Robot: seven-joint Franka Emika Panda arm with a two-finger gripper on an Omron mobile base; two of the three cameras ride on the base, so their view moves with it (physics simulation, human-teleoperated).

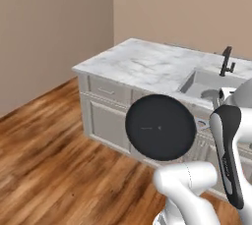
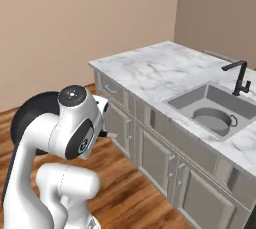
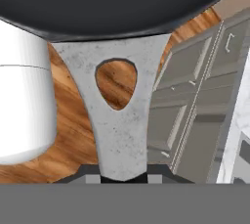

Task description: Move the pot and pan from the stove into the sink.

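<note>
The white marble counter [image 2: 150,73] runs ahead of me with grey cabinets [image 2: 165,163] below and wood floor [image 1: 54,160] in front. The sink [image 2: 176,102] is sunk in it beside the black faucet [image 2: 241,78], and the pot [image 2: 214,119] sits inside the basin. The pan [image 1: 161,127] hangs in the air before the cabinets, its black round face tilted toward my left camera. My gripper [image 3: 122,178] is clamped on its speckled grey handle [image 3: 119,120].

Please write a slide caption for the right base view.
Pot lies in the sink; the arm carries the pan beside the counter.
</note>
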